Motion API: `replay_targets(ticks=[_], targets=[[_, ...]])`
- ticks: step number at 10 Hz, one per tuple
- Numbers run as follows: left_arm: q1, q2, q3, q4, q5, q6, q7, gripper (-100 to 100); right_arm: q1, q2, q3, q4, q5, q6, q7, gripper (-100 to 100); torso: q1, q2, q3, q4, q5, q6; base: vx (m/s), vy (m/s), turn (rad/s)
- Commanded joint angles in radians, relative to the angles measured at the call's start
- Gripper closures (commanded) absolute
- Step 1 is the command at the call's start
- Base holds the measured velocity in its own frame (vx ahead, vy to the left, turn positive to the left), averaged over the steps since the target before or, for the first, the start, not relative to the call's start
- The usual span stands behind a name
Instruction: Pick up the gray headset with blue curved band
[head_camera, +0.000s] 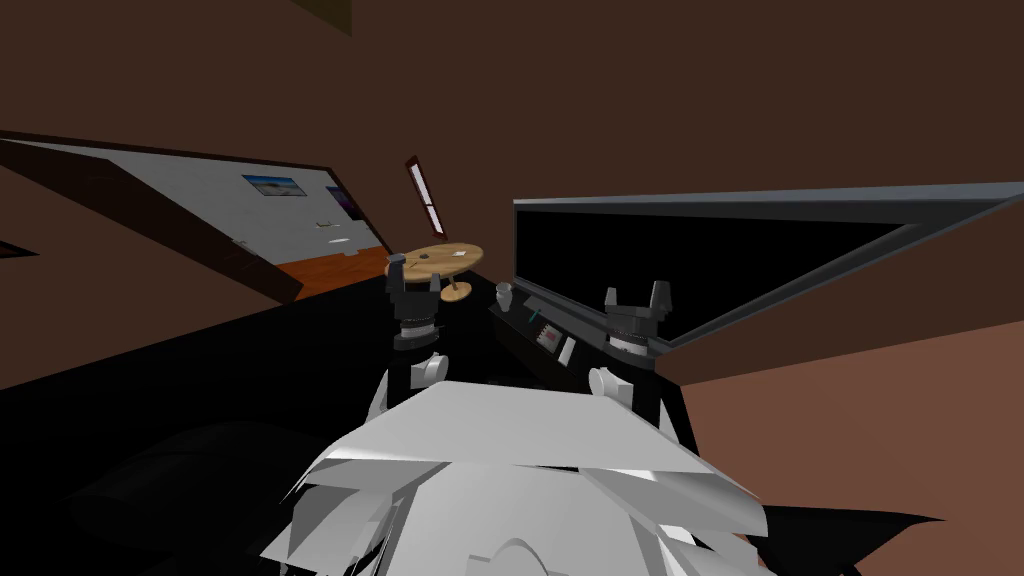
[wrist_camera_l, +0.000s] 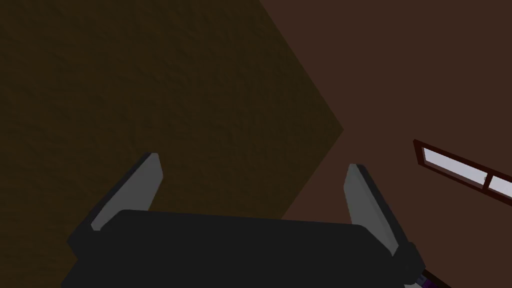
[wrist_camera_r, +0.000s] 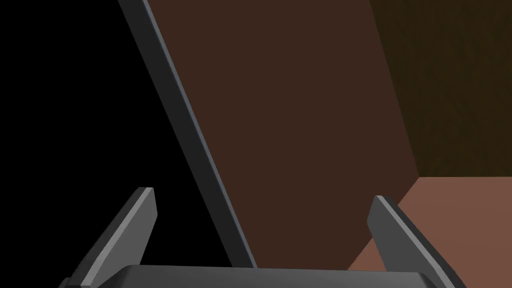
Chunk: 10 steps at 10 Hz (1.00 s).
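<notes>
Teal-streaked speck on the dark desk (head_camera: 512, 335) – probably the headset (head_camera: 535, 316), its long axis too small to read – lies between the two raised arms, nearer the right pincer (head_camera: 634, 297); that and the left pincer (head_camera: 414, 275) both gape wide, empty

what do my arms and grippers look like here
Both arms look alike. The left gripper and right gripper each have two thin, light grey, blade-like fingers with slanted tips, set on a dark, boxy body. Behind each gripper is a ribbed grey-and-black wrist ring, then a rounded white link nearer the chest.
</notes>
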Motion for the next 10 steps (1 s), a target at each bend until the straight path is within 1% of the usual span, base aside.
replay_targets(ticks=[1, 3, 5, 7, 10], targets=[[0.0, 0.0, 0.0, 0.0, 0.0, 0.0, 0.0, 0, -0.005, -0.034, 0.001, 0.008, -0.011, 0.009, -0.013, -100, 0.0, 0.0, 0.0, 0.0, 0.0, 0.0, 0.0, 0.0, 0.0], [0.0, 0.0, 0.0, 0.0, 0.0, 0.0, 0.0, 0, -0.015, -0.079, 0.002, 0.026, -0.036, 0.03, -0.042, -100, 0.0, 0.0, 0.0, 0.0, 0.0, 0.0, 0.007, 0.008, 0.003], [0.0, 0.0, 0.0, 0.0, 0.0, 0.0, 0.0, 0, -0.031, -0.114, 0.004, 0.053, -0.072, 0.061, -0.086, -100, 0.0, -0.001, -0.001, 0.0, 0.0, 0.0, 0.011, 0.01, 0.003], [0.0, 0.0, 0.0, 0.0, 0.0, 0.0, 0.0, 0, -0.05, -0.138, 0.006, 0.087, -0.119, 0.1, -0.141, -100, 0.0, -0.001, -0.001, 0.0, 0.0, 0.0, 0.015, 0.012, 0.004], [0.0, 0.0, 0.0, 0.0, 0.0, 0.0, 0.0, 0, -0.085, -0.159, 0.011, 0.145, -0.203, 0.17, -0.231, -100, 0.001, -0.001, -0.001, 0.0, 0.0, 0.0, 0.017, 0.018, 0.005]])
